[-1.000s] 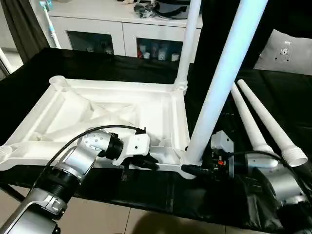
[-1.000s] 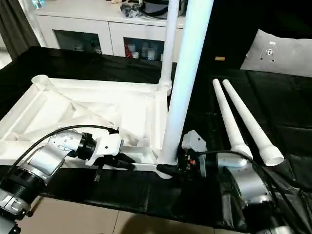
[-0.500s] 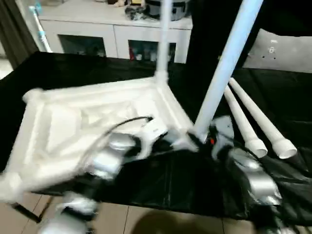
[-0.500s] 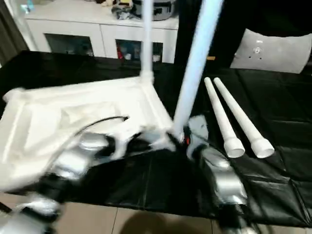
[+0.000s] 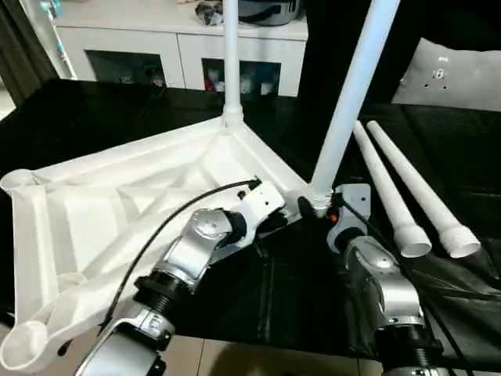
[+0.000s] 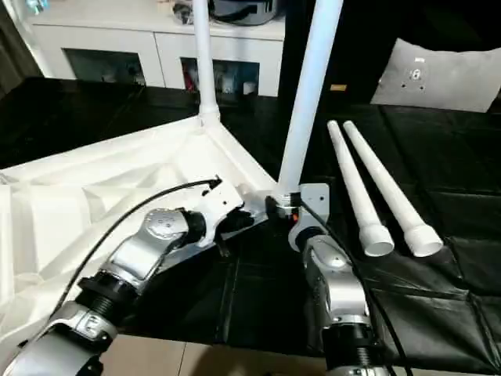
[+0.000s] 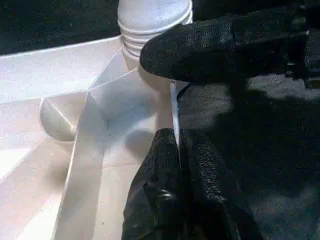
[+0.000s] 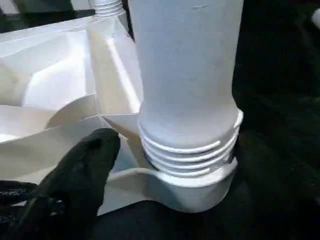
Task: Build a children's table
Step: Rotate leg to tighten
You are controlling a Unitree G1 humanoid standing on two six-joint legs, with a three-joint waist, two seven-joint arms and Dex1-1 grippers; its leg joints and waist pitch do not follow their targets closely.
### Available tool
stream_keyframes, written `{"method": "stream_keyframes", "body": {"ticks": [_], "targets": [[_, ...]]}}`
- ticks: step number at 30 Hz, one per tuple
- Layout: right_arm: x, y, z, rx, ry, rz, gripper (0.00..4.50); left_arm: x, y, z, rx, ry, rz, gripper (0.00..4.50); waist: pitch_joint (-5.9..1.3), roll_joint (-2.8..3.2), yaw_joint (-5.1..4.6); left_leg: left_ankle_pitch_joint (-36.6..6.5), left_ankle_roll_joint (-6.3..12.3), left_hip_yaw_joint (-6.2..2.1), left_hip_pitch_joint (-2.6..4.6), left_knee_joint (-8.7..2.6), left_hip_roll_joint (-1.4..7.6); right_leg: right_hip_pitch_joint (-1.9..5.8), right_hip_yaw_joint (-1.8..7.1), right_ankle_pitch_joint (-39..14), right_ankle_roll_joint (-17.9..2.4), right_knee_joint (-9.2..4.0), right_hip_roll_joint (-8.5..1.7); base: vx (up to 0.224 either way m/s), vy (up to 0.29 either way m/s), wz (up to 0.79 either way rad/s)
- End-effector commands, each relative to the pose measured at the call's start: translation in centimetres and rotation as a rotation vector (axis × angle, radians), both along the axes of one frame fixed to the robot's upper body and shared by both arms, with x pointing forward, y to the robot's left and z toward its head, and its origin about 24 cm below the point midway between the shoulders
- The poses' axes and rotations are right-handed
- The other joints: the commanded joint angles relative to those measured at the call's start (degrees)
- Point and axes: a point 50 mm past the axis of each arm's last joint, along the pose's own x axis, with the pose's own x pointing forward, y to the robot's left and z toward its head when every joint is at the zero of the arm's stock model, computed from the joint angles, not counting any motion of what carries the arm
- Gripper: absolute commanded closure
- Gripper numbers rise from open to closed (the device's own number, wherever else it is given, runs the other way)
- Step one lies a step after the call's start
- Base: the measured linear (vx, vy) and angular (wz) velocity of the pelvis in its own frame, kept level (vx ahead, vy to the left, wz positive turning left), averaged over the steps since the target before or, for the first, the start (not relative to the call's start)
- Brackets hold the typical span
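children's table top (image 5: 117, 204) lies upside down on the black cloth (image 5: 258, 298), ribbed underside up, taking the whole 9 o'clock half of the worktop. two legs already stand in its corner sockets: the far leg (image 5: 231, 55) toward 12 o'clock and the near leg (image 5: 348, 94) close to the middle, its ridged end sitting in the corner socket (image 8: 187, 180). two loose legs (image 5: 407, 188) lie side by side toward 3 o'clock, well apart from the top.

left gripper (image 7: 172, 150) is clamped together on the thin rim of the top just beside that near corner; the wrist view shows the edge pinched between its fingers. right gripper (image 5: 313, 207) sits right at the base of the near leg, one black finger (image 8: 75, 175) just beside the socket, its claw about half apart and opening.

what worries me: the top looks skewed on the table, one corner hanging off the near edge around 7 o'clock. i'd guess a pull on that pinched rim could slide the slab off, or tip the tall near leg if it isn't seated fully. the cable (image 5: 180, 215) looping over the left forearm might snag on a rib.

no brand, label or readable writing that i can make out anywhere.
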Motion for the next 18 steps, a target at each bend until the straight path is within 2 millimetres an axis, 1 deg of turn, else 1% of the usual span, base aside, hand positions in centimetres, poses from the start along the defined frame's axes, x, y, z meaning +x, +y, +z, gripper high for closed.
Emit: {"method": "stream_keyframes", "body": {"ticks": [1,2,3,4,5,6,7,8,9,10,11,13,14,16,17,18], "targets": [[-0.2,0.2,0.0,0.032,-0.003,0.022,0.12,0.2,-1.3,2.1,-0.05,-0.102,-0.092,4.5,-4.35,0.13,0.21,-6.08,5.21,-0.4,-0.01,-3.38,1.83,3.91,3.05,-9.85,-10.62,-3.3,-3.8,0.0,0.0,0.0],[-0.3,-0.4,0.4,0.037,-0.037,0.012,0.01,0.6,-1.1,2.1,-0.054,-0.11,-0.065,4.5,-4.17,-0.19,0.2,-6.88,5.23,-0.31,-0.08,-3.47,1.81,3.93,3.0,-10.87,-10.61,-3.53,-3.8,0.0,0.0,0.0],[-0.3,-0.5,0.6,0.038,-0.049,0.014,0.01,0.7,-1.0,2.1,-0.06,-0.107,-0.051,4.5,-4.08,-0.15,0.24,-7.57,5.16,-0.2,-0.03,-3.45,1.69,3.94,3.01,-12.01,-10.22,-3.66,-3.76,0.0,0.0,0.0],[-0.5,-0.8,1.0,0.051,-0.072,0.016,0.0,0.9,-0.9,2.1,-0.08,-0.09,-0.038,4.5,-4.0,-0.01,0.4,-8.59,4.79,-0.25,0.12,-3.52,1.77,3.8,3.03,-14.16,-9.96,-3.86,-3.95,0.0,0.0,0.0],[-0.6,-0.9,1.3,0.066,-0.09,0.018,0.0,1.1,-0.8,2.2,-0.101,-0.075,-0.029,4.23,-3.94,-0.1,0.33,-8.97,4.69,-0.2,0.08,-3.56,1.7,3.86,3.0,-15.25,-9.58,-4.01,-3.93,0.0,0.0,0.0],[-0.6,-1.0,1.3,0.067,-0.092,0.02,0.0,1.1,-0.8,2.2,-0.102,-0.074,-0.029,4.23,-3.85,-0.16,0.48,-9.56,4.37,-0.33,-0.04,-3.63,1.73,3.95,2.98,-17.18,-8.8,-4.11,-3.99,0.0,0.0,0.0],[-0.9,-1.3,2.4,0.096,-0.142,0.055,0.0,1.2,-0.5,2.6,-0.14,-0.062,-0.029,4.23,-3.84,-0.1,0.54,-9.67,4.52,-0.3,-0.03,-3.65,1.68,4.05,2.97,-17.63,-8.48,-4.26,-4.0,0.0,0.0,0.0],[-1.1,-1.5,2.8,0.101,-0.152,0.073,0.0,1.2,-0.3,2.9,-0.162,-0.056,-0.021,4.23,-3.85,-0.12,0.71,-9.78,4.57,-0.28,0.06,-3.57,1.73,3.99,3.01,-17.8,-8.34,-4.27,-4.06,0.0,0.0,0.0],[-1.5,-1.7,3.2,0.102,-0.158,0.109,0.0,1.3,0.0,3.1,-0.186,-0.057,-0.016,4.07,-3.94,-0.14,0.71,-9.26,4.73,-0.35,-0.05,-3.6,1.85,4.03,3.02,-17.12,-8.72,-4.11,-4.05,0.0,0.0,0.0],[-1.6,-1.7,3.3,0.088,-0.161,0.133,0.0,1.3,0.1,3.2,-0.184,-0.064,-0.013,3.88,-3.82,-0.15,0.72,-9.57,4.85,-0.34,0.0,-3.62,1.93,3.92,2.99,-17.17,-8.86,-4.1,-3.94,0.0,0.0,0.0],[-1.9,-1.8,3.5,0.052,-0.173,0.179,0.0,1.4,0.6,3.3,-0.177,-0.072,0.002,3.85,-3.74,-0.13,0.68,-9.9,4.86,-0.34,0.08,-3.68,1.91,3.81,2.92,-17.73,-8.7,-4.21,-3.86,0.0,0.0,0.0],[-2.3,-2.0,3.6,-0.006,-0.184,0.237,0.0,1.6,1.6,3.4,-0.17,-0.075,0.036,3.72,-3.39,-0.33,0.51,-11.72,4.46,-0.28,0.1,-3.7,1.73,3.81,2.75,-22.88,-7.13,-4.83,-3.91,0.0,0.0,0.0],[-2.3,-2.0,3.6,-0.006,-0.184,0.237,0.0,1.6,1.6,3.4,-0.17,-0.075,0.036,3.72,-3.42,-0.38,0.46,-11.84,4.3,-0.25,0.1,-3.58,1.5,3.77,2.76,-25.15,-5.98,-5.09,-3.94,0.0,0.0,0.0],[-2.7,-2.0,3.7,-0.018,-0.183,0.281,0.0,1.6,2.9,3.5,-0.172,-0.071,0.079,3.72,-3.48,-0.56,0.37,-11.4,4.11,-0.35,-0.09,-3.55,1.42,3.85,2.63,-27.02,-4.84,-5.2,-3.99,0.0,0.0,0.0],[-2.9,-2.0,3.7,-0.024,-0.182,0.307,0.0,1.5,3.6,3.6,-0.169,-0.069,0.089,3.72,-3.46,-0.46,0.34,-11.34,4.13,-0.34,-0.07,-3.53,1.43,3.7,2.65,-27.39,-4.65,-5.3,-4.0,0.0,0.0,0.0],[-3.5,-1.7,3.7,-0.035,-0.171,0.392,0.0,1.1,5.0,3.8,-0.153,-0.066,0.101,3.72,-3.49,-0.71,0.28,-11.59,4.0,-0.5,-0.06,-3.6,1.63,3.73,2.57,-27.52,-4.71,-5.11,-4.02,0.0,0.0,0.0]]}}
